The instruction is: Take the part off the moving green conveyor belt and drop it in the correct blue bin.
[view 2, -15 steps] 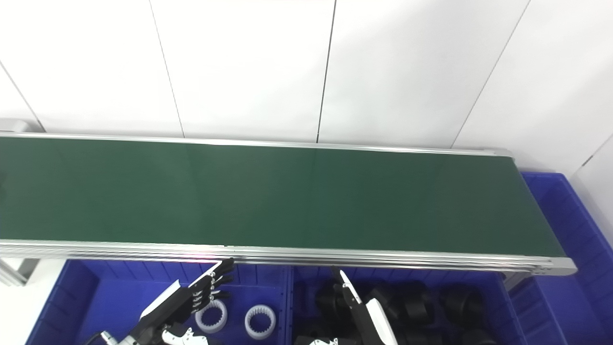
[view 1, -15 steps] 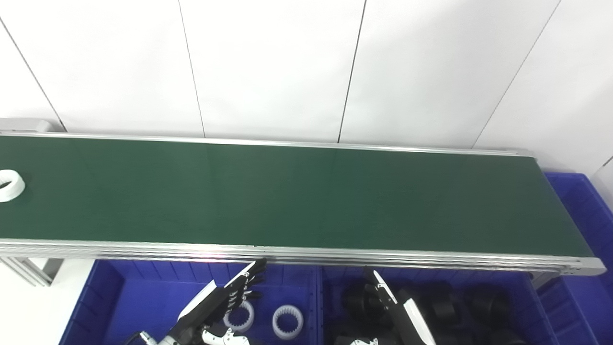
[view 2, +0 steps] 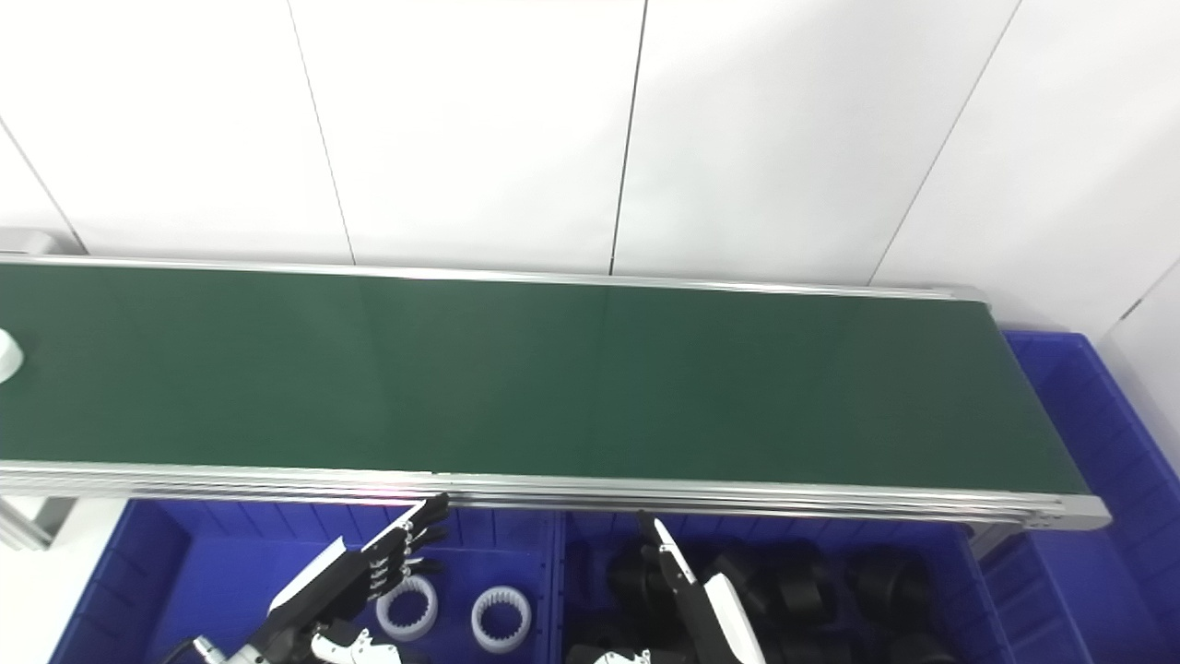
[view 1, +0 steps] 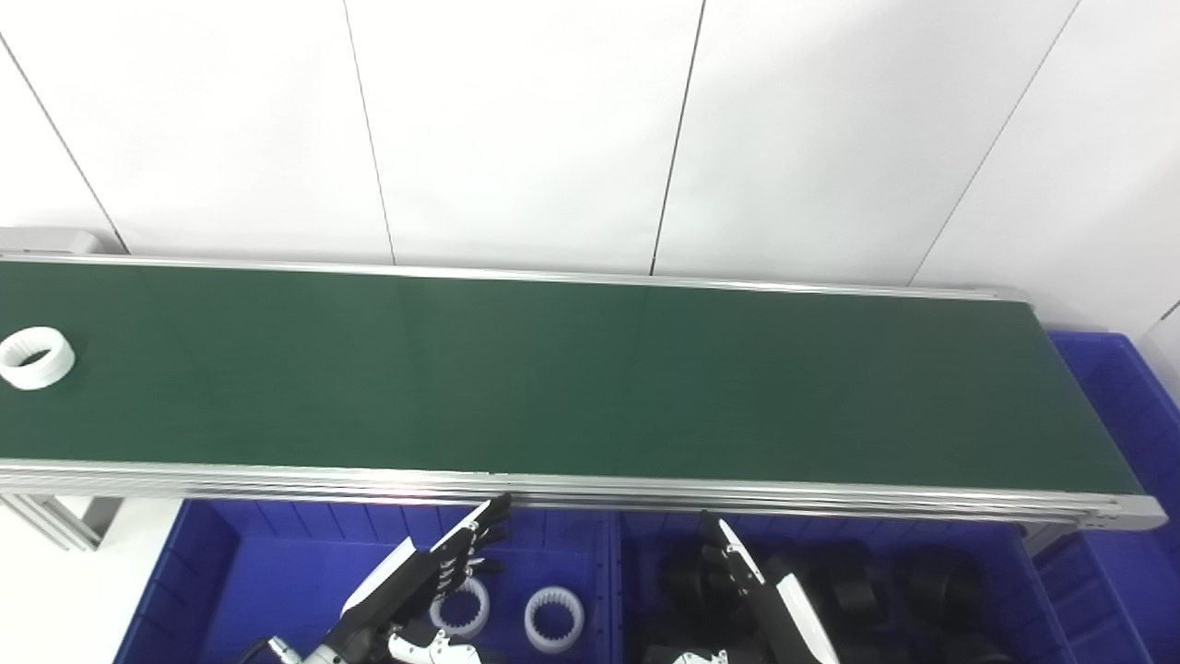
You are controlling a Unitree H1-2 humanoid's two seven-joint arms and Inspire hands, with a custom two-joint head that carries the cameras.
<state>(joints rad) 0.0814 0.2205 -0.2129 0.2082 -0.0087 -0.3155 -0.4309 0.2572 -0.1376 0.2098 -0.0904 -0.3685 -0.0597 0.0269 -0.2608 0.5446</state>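
Observation:
A white toothed ring (view 1: 36, 358) lies on the green conveyor belt (view 1: 572, 378) at its far left; only its edge (view 2: 5, 354) shows in the right eye view. My left hand (view 1: 433, 572) hovers open above the left blue bin (view 1: 277, 572), fingers stretched toward the belt's near rail. My right hand (view 1: 751, 586) is open above the right blue bin (view 1: 1023, 563), also below the rail. Both hands hold nothing and are far from the ring.
Two white toothed rings (view 1: 553, 618) lie in the left bin. Several black round parts (view 1: 931, 576) fill the right bin. Another blue bin (view 1: 1120, 387) stands past the belt's right end. A white panelled wall rises behind the belt.
The white ring has travelled a little to the right on the belt and is now fully in the left eye view. Both hands have stayed put.

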